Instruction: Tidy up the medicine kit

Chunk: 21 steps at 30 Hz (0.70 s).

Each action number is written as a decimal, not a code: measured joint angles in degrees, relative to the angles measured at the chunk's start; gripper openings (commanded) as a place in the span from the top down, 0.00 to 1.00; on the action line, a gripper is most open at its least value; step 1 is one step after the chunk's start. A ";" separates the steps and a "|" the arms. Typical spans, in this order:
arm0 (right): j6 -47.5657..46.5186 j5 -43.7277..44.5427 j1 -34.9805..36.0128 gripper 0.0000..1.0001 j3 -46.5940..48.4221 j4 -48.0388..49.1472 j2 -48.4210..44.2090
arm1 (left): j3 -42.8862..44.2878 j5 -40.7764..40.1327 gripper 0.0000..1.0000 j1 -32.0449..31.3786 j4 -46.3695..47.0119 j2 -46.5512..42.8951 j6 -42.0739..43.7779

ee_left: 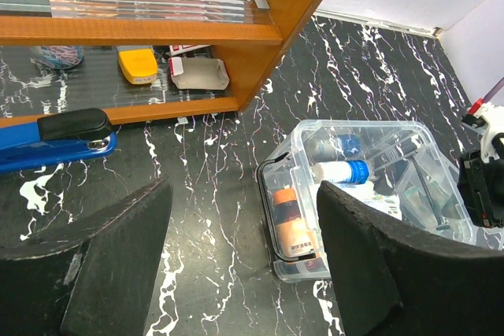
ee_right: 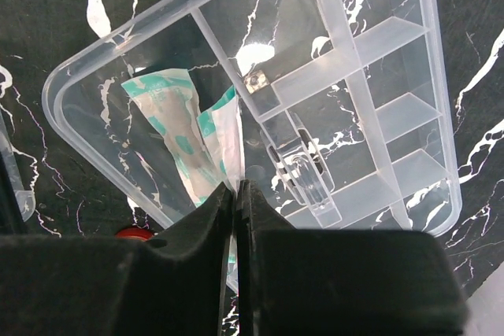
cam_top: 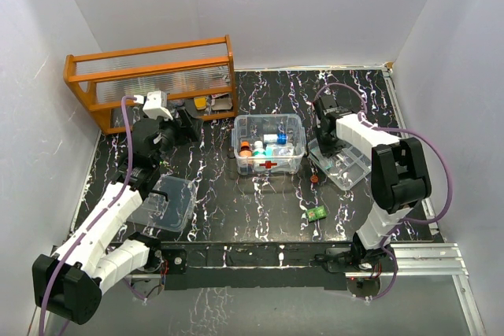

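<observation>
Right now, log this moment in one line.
left gripper open, empty | right gripper shut on packet in tray | kit open | lid off

Top view looks down on the whole table (cam_top: 236, 202); left wrist obliquely shares its central medicine kit (cam_top: 287, 164); right wrist looks closely at a divided tray (ee_right: 339, 29).

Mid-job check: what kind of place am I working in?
Likely a lab test cell, not a home: white panel walls box in a black marbled table, with staged props like the medicine kit and orange rack.
</observation>
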 measured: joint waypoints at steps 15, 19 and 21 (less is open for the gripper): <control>0.98 6.64 2.21 0.65 0.85 0.15 0.52 | -0.11 -0.22 0.27 0.00 0.04 -0.20 0.44; 1.90 8.85 2.47 0.69 0.90 0.63 0.52 | -0.13 -0.24 0.27 0.00 0.04 -0.20 0.44; 2.34 9.01 2.58 0.72 0.90 0.68 0.50 | -0.20 -0.22 0.27 0.00 0.11 -0.20 0.44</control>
